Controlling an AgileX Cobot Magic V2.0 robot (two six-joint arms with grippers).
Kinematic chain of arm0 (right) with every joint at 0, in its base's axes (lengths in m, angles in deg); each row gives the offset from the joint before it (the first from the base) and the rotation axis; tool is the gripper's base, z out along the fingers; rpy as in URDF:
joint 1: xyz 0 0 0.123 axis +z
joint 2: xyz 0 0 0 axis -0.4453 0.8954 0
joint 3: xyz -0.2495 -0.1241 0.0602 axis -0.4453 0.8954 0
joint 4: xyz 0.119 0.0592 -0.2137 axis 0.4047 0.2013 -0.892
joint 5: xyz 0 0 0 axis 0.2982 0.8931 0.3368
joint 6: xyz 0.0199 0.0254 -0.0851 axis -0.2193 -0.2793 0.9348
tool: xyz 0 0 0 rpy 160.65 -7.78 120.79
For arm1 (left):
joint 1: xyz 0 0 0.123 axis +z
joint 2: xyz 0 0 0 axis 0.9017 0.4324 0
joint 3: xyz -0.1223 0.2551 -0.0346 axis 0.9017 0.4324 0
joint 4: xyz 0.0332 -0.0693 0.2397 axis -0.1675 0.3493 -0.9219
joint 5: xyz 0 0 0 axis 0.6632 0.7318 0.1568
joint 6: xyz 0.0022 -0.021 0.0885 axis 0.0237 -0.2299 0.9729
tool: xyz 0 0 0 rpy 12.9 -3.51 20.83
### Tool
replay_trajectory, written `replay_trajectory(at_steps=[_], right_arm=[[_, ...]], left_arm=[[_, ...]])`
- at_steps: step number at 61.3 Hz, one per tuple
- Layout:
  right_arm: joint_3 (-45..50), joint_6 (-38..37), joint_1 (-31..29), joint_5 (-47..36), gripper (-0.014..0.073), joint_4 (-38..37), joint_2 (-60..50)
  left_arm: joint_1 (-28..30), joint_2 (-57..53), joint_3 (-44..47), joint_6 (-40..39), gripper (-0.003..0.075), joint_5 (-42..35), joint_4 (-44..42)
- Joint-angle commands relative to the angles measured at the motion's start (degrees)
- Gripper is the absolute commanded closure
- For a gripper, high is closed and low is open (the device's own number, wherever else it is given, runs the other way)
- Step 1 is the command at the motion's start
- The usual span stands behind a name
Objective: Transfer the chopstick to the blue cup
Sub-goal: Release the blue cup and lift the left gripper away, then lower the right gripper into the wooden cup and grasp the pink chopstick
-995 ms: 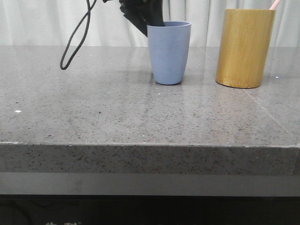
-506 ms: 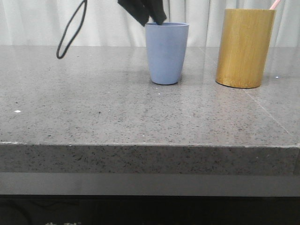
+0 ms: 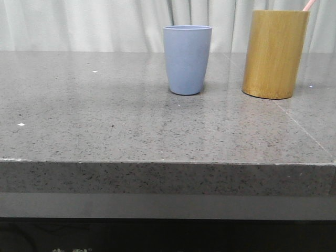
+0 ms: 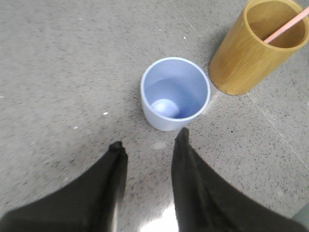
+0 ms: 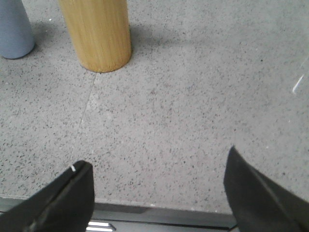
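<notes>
Moved: my left gripper [image 4: 148,145] has risen off the blue cup [image 4: 175,93], now hanging above it.
Grip: I'm holding both grippers open, gripping nothing.
Chopstick [image 4: 286,25]: leaning inside the bamboo holder [image 4: 251,48] beyond my fingers.

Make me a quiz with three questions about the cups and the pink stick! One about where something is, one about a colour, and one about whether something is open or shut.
1. Where is the chopstick?
A. Inside the bamboo holder
B. Inside the blue cup
C. Lying flat on the table

2. What colour is the shorter cup?
A. Bright red
B. Pale blue
C. Dark green

3. How do the fingers of the left gripper stand?
A. Clamped on the stick
B. Clamped on the cup's rim
C. Apart, holding nothing

Answers:
1. A, as the left wrist view shows the pink stick leaning inside the yellow-brown cylinder, while the blue cup holds nothing.
2. B, as the tumbler beside the taller holder is pale blue in the front view.
3. C, as bare table shows between the two dark fingers, which hang above the cup.
</notes>
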Motion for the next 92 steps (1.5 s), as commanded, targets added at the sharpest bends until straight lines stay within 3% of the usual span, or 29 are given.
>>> replay_trajectory(at_steps=[1, 10, 21, 29, 38, 58, 75, 92], right_arm=[[-2.8, -2.5, -0.6, -2.7, 0.0024, -0.8, 1.3], [-6.0, -7.8, -3.1, -2.0, 0.0024, -5.6, 5.4], [-11.9, -7.8, -7.3, 0.2, 0.0024, -4.5, 12.3], [-16.8, -7.6, -8.0, 1.5, 0.0024, -0.7, 17.2], [-23.5, -2.0, -8.0, 2.7, 0.0024, 7.4, 23.4], [-39.1, 14.8, -8.0, 4.8, 0.0024, 26.5, 39.1], [-51.4, 14.9, -7.9, 7.8, 0.0024, 27.5, 51.3], [-53.8, 16.3, -7.9, 7.7, 0.0024, 30.7, 56.9]], left_arm=[[0.6, -6.9, 2.2, -0.4, 0.0477, -0.6, 0.4], [0.7, -16.6, 15.8, 0.8, 0.0477, -5.3, 0.0], [1.1, -31.4, 36.9, 0.8, 0.0477, -15.9, -2.1], [2.0, -41.0, 48.5, 0.8, 0.0477, -19.3, -2.5], [2.2, -49.9, 57.4, 0.8, 0.0477, -21.8, -2.7], [2.2, -56.7, 62.0, 0.8, 0.0477, -24.9, -2.7], [2.2, -56.6, 62.0, 0.8, 0.0477, -24.9, -2.5], [2.2, -56.6, 62.0, 0.8, 0.0477, -24.9, -2.5]])
